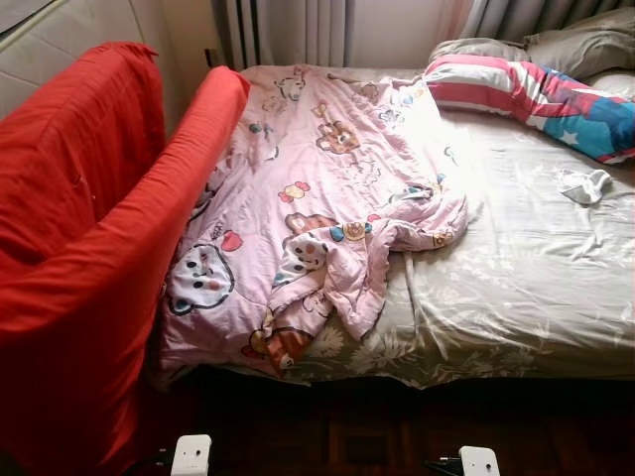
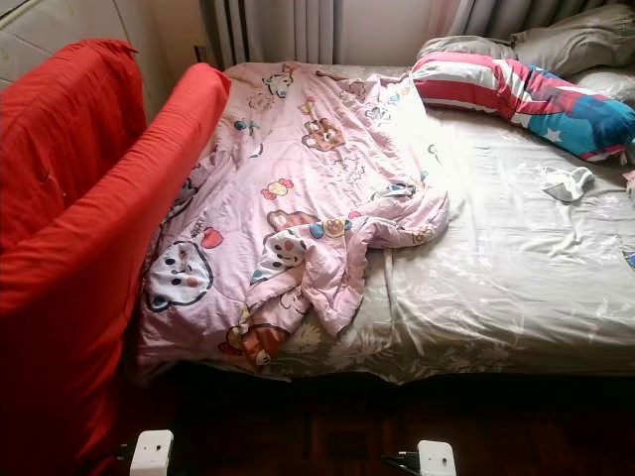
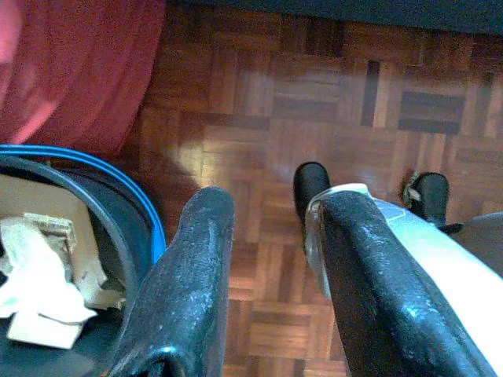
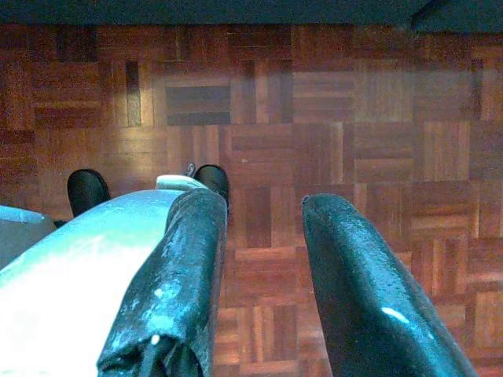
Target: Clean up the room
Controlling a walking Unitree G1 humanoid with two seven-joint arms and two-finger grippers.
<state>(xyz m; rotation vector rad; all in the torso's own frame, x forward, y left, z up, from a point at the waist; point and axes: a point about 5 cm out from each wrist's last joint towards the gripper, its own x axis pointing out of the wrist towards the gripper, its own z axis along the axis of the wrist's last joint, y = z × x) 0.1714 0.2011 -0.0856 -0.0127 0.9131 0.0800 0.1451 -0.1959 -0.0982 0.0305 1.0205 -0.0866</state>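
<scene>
Red fabric covers the sofa (image 1: 79,248), the biggest thing in view after the bed, standing at the robot's left with its arm pressed along the bed's edge. Beside it the bed (image 1: 536,288) wears a pale grey-beige sheet with a faint leaf print, rumpled and sunlit on its right half. Over the bed's left half lies a pink cartoon-print quilt (image 1: 308,198), spread flat near the sofa but bunched and folded back on itself toward the middle, one corner drooping over the foot of the mattress. At the head end a striped red, white and blue pillow (image 1: 526,94) lies slantwise, with grey pillows (image 1: 580,45) behind it against the curtains (image 1: 298,30). A small crumpled white cloth (image 1: 587,185) sits alone on the bare sheet, well apart from the quilt.

Dark parquet floor (image 4: 314,149) runs under both arms. The left gripper (image 3: 267,259) hangs low over this floor, its two black fingers a moderate gap apart and holding nothing; next to it is a blue-rimmed bin (image 3: 94,204) with crumpled paper and cardboard scraps inside. The right gripper (image 4: 259,267) also hangs over bare parquet, fingers likewise parted by a moderate gap, empty and touching nothing. The robot's black feet (image 4: 88,190) show on the floor below.
</scene>
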